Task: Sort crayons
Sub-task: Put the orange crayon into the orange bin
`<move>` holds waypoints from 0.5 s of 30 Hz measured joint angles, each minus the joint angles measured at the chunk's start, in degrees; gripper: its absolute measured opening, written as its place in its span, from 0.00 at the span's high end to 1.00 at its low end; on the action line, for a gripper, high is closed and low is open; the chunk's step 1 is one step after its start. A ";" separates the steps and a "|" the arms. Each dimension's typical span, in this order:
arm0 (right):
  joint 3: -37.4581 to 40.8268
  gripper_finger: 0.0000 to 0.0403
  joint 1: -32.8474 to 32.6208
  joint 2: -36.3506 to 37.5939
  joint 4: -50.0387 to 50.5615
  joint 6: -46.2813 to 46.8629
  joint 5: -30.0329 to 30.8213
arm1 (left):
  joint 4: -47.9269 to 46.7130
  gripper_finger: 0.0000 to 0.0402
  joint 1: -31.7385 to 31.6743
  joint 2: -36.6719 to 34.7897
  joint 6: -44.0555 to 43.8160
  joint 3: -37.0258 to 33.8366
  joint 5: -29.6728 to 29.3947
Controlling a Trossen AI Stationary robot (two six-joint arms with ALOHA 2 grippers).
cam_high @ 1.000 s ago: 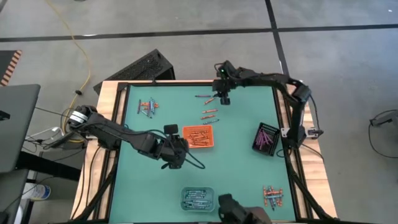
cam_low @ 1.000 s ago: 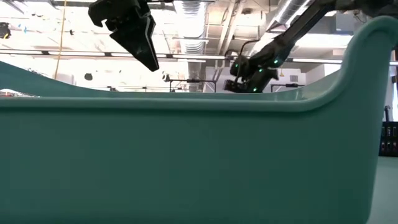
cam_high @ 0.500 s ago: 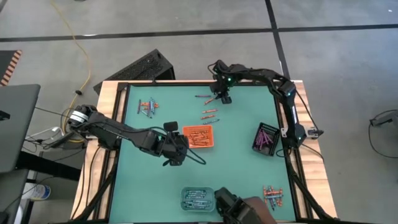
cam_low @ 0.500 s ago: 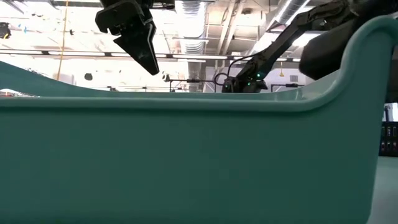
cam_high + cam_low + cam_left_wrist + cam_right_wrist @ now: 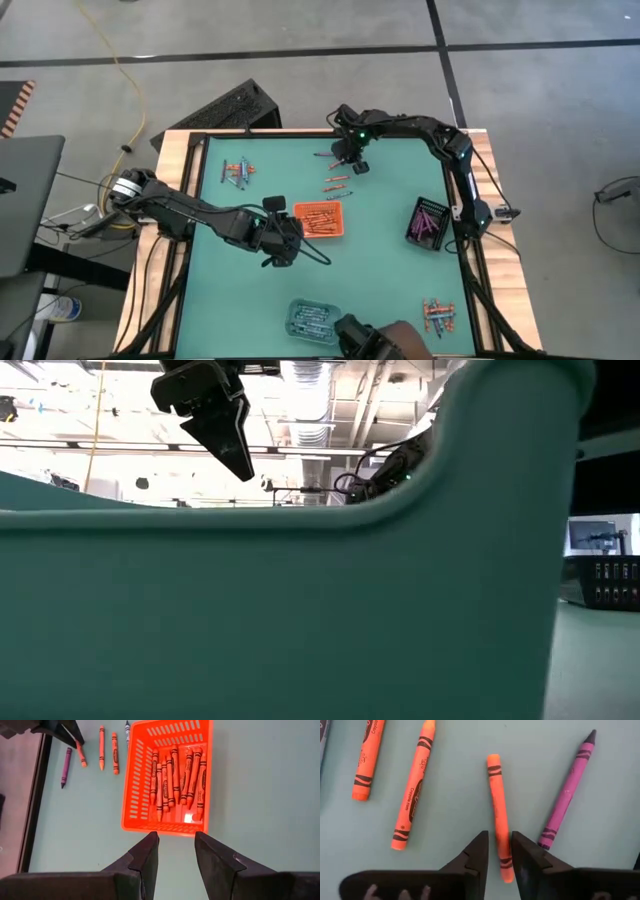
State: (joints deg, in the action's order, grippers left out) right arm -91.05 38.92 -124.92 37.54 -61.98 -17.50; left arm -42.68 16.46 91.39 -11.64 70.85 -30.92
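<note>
Loose crayons lie on the green mat near the far edge: a purple one (image 5: 567, 790) and orange ones (image 5: 412, 790). My right gripper (image 5: 500, 852) is low over them, open only a little, its fingers on either side of one orange crayon (image 5: 496, 800) that lies flat on the mat; in the high view it is at the far middle (image 5: 346, 150). My left gripper (image 5: 176, 842) is open and empty, above the mat just left of the orange tray (image 5: 131, 780), which holds several orange crayons (image 5: 175, 775); it also shows in the high view (image 5: 283, 240).
A black tray with purple crayons (image 5: 427, 222) stands at the right edge. A teal-green tray with blue-grey crayons (image 5: 313, 322) is at the near edge, beside part of a person (image 5: 385, 342). Mixed crayon heaps lie far left (image 5: 238, 174) and near right (image 5: 436, 314).
My right gripper has come down toward the mat and stands over the orange crayon. The teal-green tray at the near edge has shifted a little to the left and turned, and the person beside it has moved left.
</note>
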 joint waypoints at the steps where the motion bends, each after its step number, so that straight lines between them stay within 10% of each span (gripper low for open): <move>1: 0.00 0.78 -0.14 0.00 0.14 0.01 0.31 | -0.05 0.71 0.08 0.00 -0.09 0.00 0.00; 15: -0.08 0.99 -1.23 0.45 5.51 0.45 1.49 | -0.52 0.71 1.34 0.04 -1.39 0.00 0.24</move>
State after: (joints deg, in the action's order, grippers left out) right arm -91.12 37.69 -124.48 43.05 -61.54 -16.01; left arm -43.20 17.80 91.44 -13.03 70.85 -30.68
